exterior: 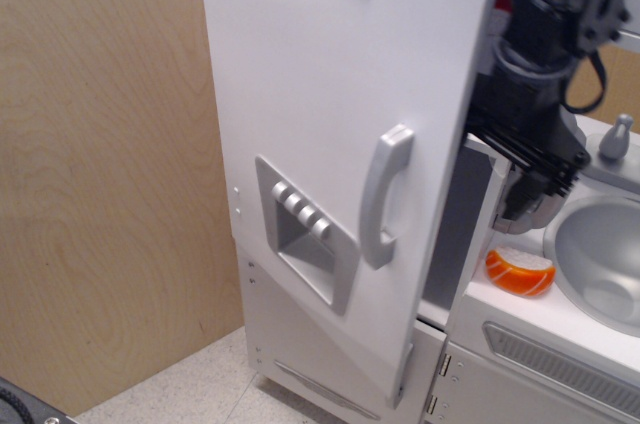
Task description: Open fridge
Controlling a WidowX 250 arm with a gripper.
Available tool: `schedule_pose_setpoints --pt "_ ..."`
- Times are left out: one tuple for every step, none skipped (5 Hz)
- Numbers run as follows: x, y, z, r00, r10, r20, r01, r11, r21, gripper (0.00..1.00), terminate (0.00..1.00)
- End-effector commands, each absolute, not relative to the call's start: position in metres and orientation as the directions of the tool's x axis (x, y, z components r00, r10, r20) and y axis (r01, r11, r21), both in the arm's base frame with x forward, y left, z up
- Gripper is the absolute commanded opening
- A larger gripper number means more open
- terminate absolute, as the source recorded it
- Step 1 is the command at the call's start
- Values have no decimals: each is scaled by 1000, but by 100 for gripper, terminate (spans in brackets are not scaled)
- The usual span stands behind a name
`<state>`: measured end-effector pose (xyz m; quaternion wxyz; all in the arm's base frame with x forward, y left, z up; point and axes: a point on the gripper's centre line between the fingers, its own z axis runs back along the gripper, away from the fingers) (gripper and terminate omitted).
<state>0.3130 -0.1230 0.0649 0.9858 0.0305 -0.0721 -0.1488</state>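
The fridge stands at the left, its big door already ajar, and the black tool sits in the gap behind the door's free edge, near the silver handle. Whether the tool is open wide or narrow cannot be told. To open well, the arm should push the inner face outward slowly, following the hinge arc, without catching the shelf edge.
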Motion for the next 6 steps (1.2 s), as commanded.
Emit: schedule_pose_setpoints --pt "266 -97 98 932 -315 177 306 949 75 100 0" --pt "243 -79 97 939 -300 168 289 954 83 100 0" --pt "223 -58 96 948 -260 183 245 964 99 100 0" --pt "210 -36 95 960 -220 171 203 973 106 100 0" --pt "205 -12 92 965 -183 189 159 978 133 100 0" --pt "206 13 93 968 -137 212 102 981 165 100 0"
